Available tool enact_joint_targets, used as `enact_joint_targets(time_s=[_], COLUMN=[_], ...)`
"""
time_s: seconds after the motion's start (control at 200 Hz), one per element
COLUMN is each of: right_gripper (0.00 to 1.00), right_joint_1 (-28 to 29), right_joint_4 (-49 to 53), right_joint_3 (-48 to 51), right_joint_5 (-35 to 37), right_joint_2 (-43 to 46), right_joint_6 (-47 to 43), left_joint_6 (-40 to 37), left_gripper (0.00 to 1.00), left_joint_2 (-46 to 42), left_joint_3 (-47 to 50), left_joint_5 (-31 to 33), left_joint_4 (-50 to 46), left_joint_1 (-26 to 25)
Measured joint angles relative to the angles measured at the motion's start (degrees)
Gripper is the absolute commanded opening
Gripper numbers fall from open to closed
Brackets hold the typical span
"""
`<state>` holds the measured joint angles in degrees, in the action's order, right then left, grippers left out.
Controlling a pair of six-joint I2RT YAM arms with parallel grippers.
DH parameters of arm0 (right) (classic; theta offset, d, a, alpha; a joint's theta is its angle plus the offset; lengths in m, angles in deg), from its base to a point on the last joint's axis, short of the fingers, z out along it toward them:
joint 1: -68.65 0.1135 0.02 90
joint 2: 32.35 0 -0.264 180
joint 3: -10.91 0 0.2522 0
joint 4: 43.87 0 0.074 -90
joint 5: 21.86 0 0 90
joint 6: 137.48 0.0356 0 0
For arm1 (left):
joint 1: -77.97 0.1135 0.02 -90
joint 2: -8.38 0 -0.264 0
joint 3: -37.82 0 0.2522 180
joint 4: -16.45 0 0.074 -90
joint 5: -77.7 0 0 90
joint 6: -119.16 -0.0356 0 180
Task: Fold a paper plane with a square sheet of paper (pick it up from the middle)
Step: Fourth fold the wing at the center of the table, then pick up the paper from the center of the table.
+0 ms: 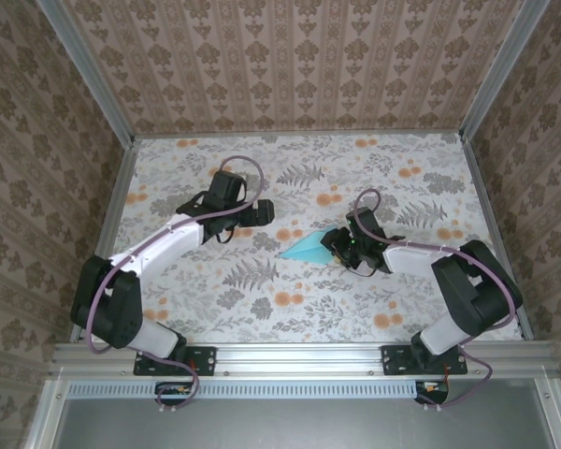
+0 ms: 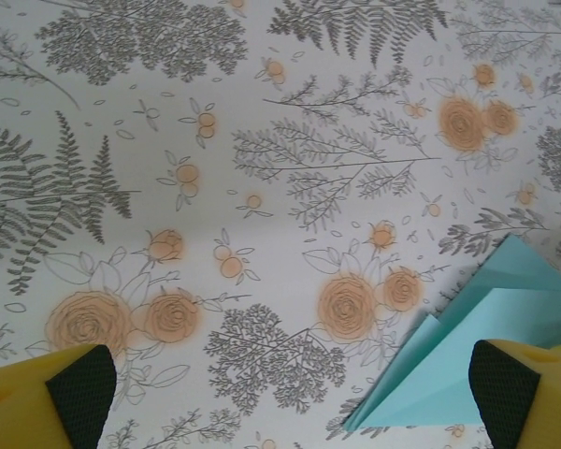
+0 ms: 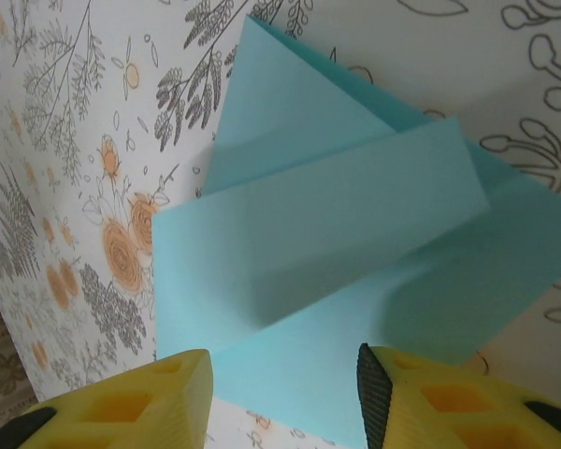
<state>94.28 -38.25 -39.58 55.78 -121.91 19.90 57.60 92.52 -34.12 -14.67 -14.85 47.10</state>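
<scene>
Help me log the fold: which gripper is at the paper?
The right gripper: its open jaws sit over the paper. The left gripper hangs apart, short of it.

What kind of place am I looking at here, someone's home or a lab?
Probably a robot test booth, not a home: an aluminium frame holds wallpapered walls around a floral table, and two arms are bolted to its near rail, by a folded teal paper.

Lab booth; aluminium frame (image 1: pixel 299 354), wallpapered walls (image 1: pixel 290 56)
</scene>
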Motion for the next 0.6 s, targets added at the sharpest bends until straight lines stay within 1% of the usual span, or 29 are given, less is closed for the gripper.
enact_joint_targets(time_s=[0.24,0.495,0.6], right_gripper=[0.39,0.3,0.29], right_joint_1=[0.04,0.04,0.04], right_joint_4=[-5.7,-12.46,-14.86], right_joint_3=[-0.07,-0.74,-1.03], right_joint_5=[0.17,0.13,0.07], right_joint_2=[-4.13,-7.74,-9.05], right_joint_6=[1.75,2.05,2.05], left_joint_6=[1.38,4.46,5.6], left_gripper=[1.0,1.0,1.0], left_joint_2=[0.0,0.0,0.0], left_joint_3=[2.03,5.05,5.97], left_joint_5=[-4.42,-11.63,-14.21], left_joint_4=[0.81,4.48,5.79], left_joint_1=[3.26,7.04,8.28])
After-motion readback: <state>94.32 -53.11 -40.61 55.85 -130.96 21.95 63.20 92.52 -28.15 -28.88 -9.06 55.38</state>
